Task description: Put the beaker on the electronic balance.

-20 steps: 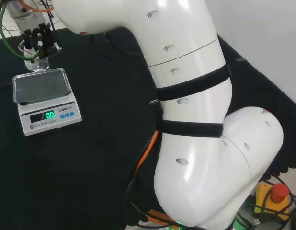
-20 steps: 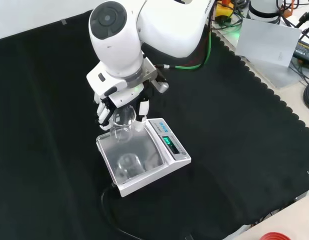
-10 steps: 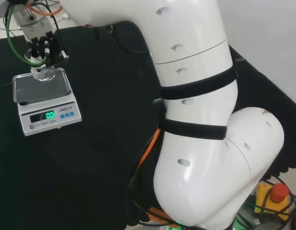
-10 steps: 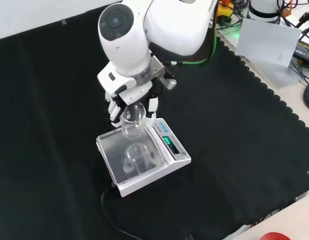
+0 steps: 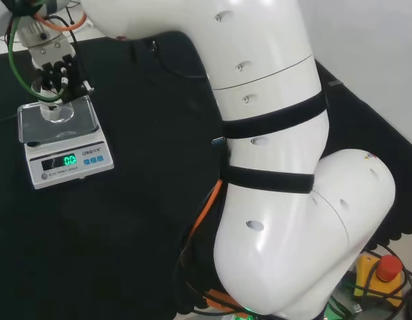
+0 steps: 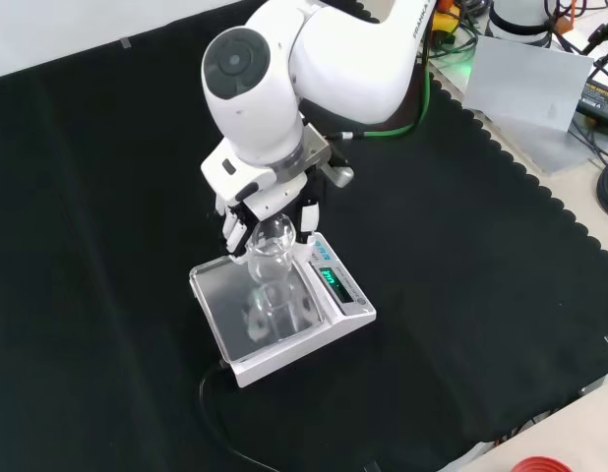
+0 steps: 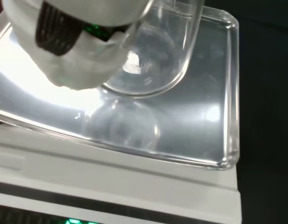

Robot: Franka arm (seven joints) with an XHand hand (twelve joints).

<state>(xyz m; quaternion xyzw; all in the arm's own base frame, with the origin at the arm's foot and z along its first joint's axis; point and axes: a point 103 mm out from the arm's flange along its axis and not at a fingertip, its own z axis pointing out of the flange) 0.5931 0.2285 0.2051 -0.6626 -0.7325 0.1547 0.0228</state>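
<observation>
A clear glass beaker (image 6: 270, 248) hangs upright over the shiny pan of the white electronic balance (image 6: 225, 295), with my hand (image 6: 260, 205) curled round it from above. In the head view the beaker (image 5: 56, 107) sits low over the far part of the pan (image 5: 39, 133), under the hand (image 5: 56, 67). The wrist view has the beaker's round base (image 7: 148, 65) close above the pan (image 7: 200, 116), with its reflection beneath. I cannot tell whether the base touches the pan. The balance's green display (image 5: 69, 160) is lit.
Black cloth (image 6: 481, 295) covers the bench around the balance. A dark cable (image 6: 211, 413) runs from the balance toward the front edge. The arm's big white links (image 5: 273, 167) stand at the right of the head view. Boxes and cables (image 6: 540, 69) lie beyond the cloth's scalloped edge.
My hand has shifted the beaker slightly over the pan and lowered it.
</observation>
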